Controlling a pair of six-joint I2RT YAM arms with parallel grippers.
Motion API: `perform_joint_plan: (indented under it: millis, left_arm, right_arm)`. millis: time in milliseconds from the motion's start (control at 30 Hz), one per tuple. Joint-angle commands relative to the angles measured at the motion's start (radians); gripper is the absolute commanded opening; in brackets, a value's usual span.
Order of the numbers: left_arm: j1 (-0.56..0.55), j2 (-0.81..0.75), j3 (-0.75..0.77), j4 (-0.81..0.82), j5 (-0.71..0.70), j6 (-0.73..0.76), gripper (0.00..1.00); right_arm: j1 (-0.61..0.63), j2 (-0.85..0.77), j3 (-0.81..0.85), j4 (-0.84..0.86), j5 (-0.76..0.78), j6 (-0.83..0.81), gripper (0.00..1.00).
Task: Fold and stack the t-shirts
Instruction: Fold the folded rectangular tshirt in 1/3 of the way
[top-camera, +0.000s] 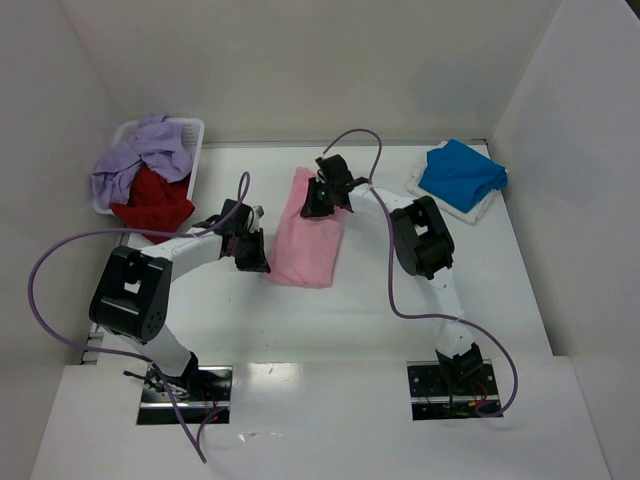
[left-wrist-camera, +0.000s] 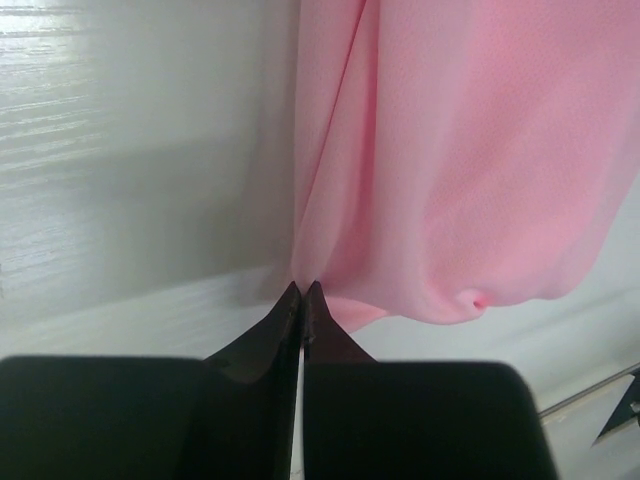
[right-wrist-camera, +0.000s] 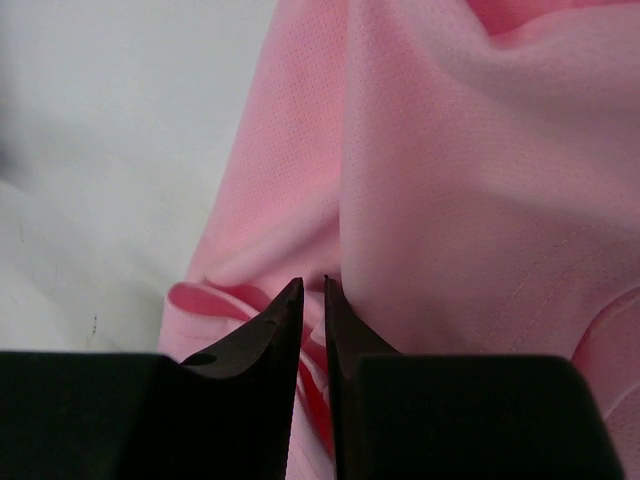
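pink t-shirt (top-camera: 310, 245), edges pinched — left tool (left-wrist-camera: 301, 290), right tool (right-wrist-camera: 312, 285)

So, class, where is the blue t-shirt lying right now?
In the top view, the blue t-shirt lies at the far right corner of the table, on a white folded cloth, right of the pink t-shirt.

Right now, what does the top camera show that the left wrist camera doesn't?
Only the top view: the basket holding the lavender t-shirt and red t-shirt, the blue t-shirt at far right, and the right gripper at the pink t-shirt's far end. Only the left wrist view: the left gripper, close up, with tips closed on that shirt's edge. Both: the pink t-shirt and the white table.
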Motion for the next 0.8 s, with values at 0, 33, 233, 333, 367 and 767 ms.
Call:
perform_joint_plan:
  millis: [0, 33, 233, 333, 367, 767]
  left_arm:
    - [0.004, -0.055, -0.029, -0.027, 0.035, -0.026, 0.0]
    - [0.004, -0.067, -0.03, -0.015, 0.056, -0.038, 0.0]
    - [0.004, -0.132, -0.056, 0.016, 0.066, -0.061, 0.11]
    - [0.004, -0.153, -0.056, -0.007, 0.056, -0.061, 0.15]
    - [0.004, -0.153, -0.056, -0.019, 0.056, -0.061, 0.15]
    - [-0.071, -0.25, -0.18, -0.029, 0.098, -0.109, 0.22]
  right_arm:
    - [-0.003, 0.036, 0.034, -0.012, 0.011, -0.011, 0.19]
    - [-0.003, 0.045, 0.034, -0.012, 0.0, -0.011, 0.19]
    - [-0.003, -0.002, 0.034, -0.003, -0.009, -0.031, 0.19]
    - [-0.003, -0.059, 0.046, -0.003, 0.0, -0.054, 0.21]
    - [-0.003, -0.089, 0.062, -0.003, 0.0, -0.066, 0.25]
    - [-0.012, -0.494, -0.233, -0.061, 0.129, -0.074, 0.55]
